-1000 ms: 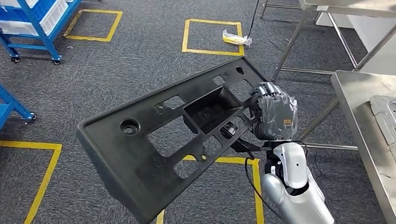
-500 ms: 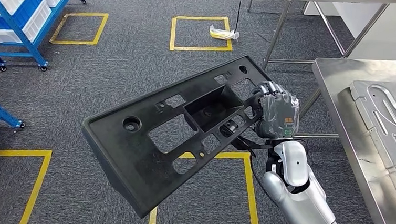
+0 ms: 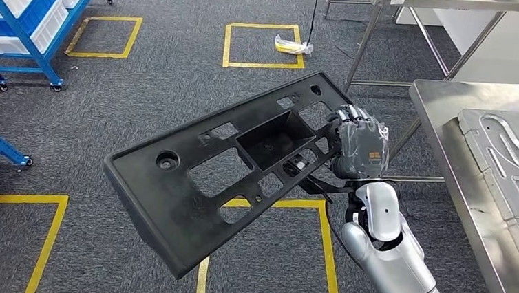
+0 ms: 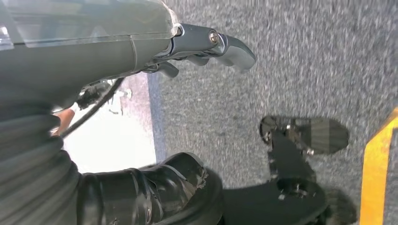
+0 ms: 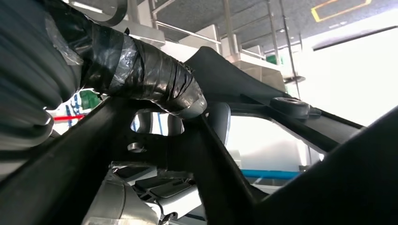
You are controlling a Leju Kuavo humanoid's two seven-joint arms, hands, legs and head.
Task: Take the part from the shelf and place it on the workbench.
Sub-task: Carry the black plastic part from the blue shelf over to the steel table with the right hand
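1. At the upper left of the head view, a blue shelf (image 3: pixel 23 26) with white bins is seen, well apart from everything the task now concerns; a second blue frame is cut off at the left edge.
2. Across the centre of the head view, the black part (image 3: pixel 227 172) is seen held above the grey carpet, tilted, with its lower corner towards the bottom of the frame. It is therefore judged to be off the shelf, and the carrying step is judged to be in hand.
3. Right of centre, the right hand (image 3: pixel 358 150) is seen clamped on the part's right-hand end, fingers curled over the rim.
4. At the right edge, the workbench (image 3: pixel 450 139) is seen, with a silver metal panel (image 3: pixel 511 154) already lying on it. For the next move, the part is judged to need carrying rightward over a bare stretch of the bench and lowering flat.
5. In the right wrist view, the taped thumb (image 5: pixel 150 79) is shown pressed against the part's underside, which the head view hides.
6. In the left wrist view, the left hand (image 4: pixel 197 42) is shown hanging over the carpet with nothing in it; its fingers are spread open.
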